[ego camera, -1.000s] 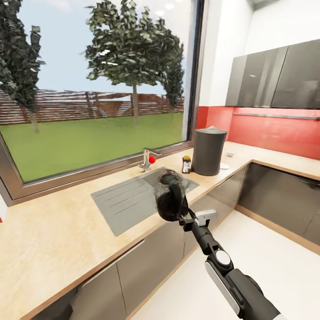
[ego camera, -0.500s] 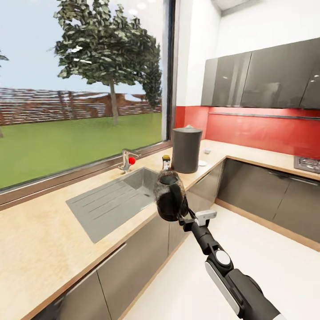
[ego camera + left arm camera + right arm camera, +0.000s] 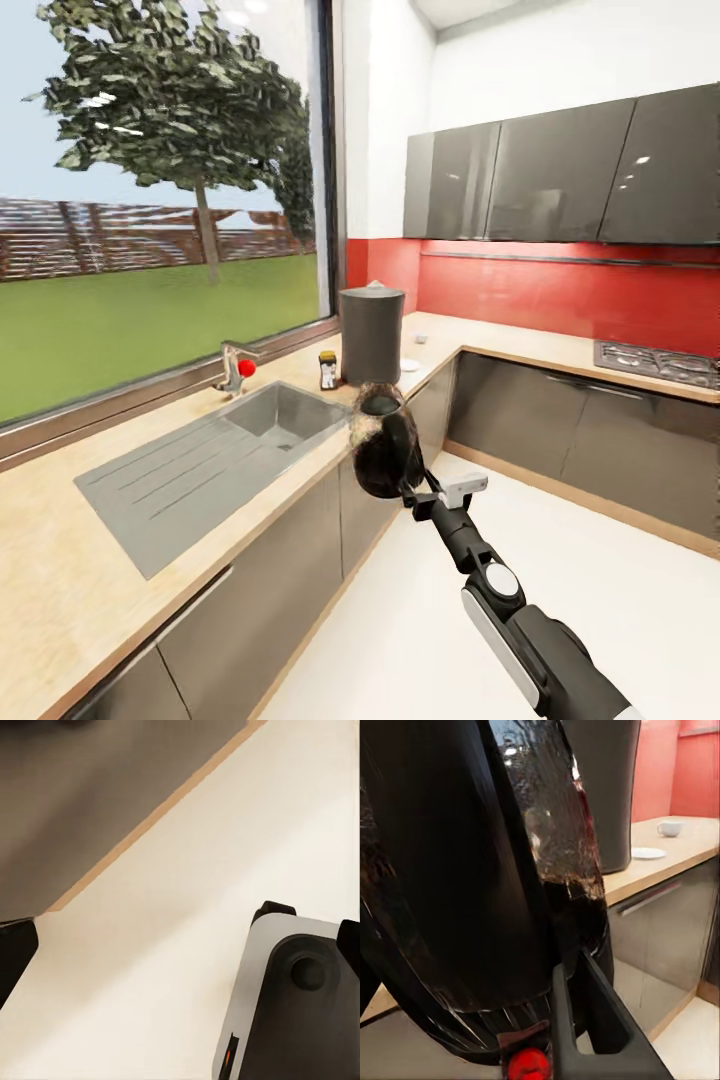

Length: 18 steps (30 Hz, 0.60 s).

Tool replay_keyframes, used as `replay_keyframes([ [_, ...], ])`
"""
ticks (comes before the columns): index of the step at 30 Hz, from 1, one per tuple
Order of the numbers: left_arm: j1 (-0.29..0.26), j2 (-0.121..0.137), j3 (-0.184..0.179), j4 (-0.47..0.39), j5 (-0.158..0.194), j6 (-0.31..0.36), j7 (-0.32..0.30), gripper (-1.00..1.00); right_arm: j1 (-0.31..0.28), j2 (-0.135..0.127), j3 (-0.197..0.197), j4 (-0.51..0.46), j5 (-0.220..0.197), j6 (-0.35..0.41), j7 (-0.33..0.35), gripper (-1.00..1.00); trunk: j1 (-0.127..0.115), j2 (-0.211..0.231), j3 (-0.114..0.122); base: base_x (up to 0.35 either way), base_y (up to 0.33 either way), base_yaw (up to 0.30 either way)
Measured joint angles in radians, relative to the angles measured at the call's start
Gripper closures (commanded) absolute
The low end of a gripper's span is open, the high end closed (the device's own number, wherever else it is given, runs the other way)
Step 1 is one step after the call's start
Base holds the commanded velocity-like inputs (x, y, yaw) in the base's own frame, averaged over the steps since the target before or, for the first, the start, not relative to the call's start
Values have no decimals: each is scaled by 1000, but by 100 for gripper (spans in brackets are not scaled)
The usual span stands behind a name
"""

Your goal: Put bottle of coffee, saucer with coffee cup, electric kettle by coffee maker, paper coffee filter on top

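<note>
Head view first: your right gripper (image 3: 408, 487) sits at the end of the long arm and is closed tight on the one electric kettle (image 3: 383, 442), holding it by its handle. The kettle hangs in the air in front of the grey cabinets (image 3: 270, 580), just off the edge of the countertop (image 3: 60, 560), so it is not set down.

Right wrist view shows that same kettle very close. Its dark glass side (image 3: 465, 870) takes up most of the picture, and one red spot (image 3: 528, 1064) glows on its base.

Left wrist view looks down at the pale floor (image 3: 187, 907). You can see the dark tips of your left gripper (image 3: 180, 931) far apart at the two edges, so it is wide open with nothing between them.

Past the kettle, on the countertop, there is one sink (image 3: 190, 470) with one tap (image 3: 234, 368). Farther on stands one bottle of coffee (image 3: 328, 369) with a yellow lid. Just beside it is the one coffee maker (image 3: 371, 335), tall and dark. Behind the coffee maker lies one white saucer (image 3: 648, 853), and a little farther sits one white coffee cup (image 3: 670, 828), apart from the saucer.

All of these are well beyond the kettle you hold.
</note>
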Motion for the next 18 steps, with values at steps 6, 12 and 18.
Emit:
replay_keyframes([
  [6,0,0,-1,0,0,0,0,-100,0,-8,-1,24,0,-2,3,100,0,0,0,164,-225,-8],
  [12,0,0,0,0,0,0,0,-100,0,-20,-1,26,0,-2,4,100,0,0,0,171,-193,0],
  [18,0,0,0,0,0,0,0,-100,0,-20,0,23,-1,-2,4,100,0,0,0,185,-142,0],
])
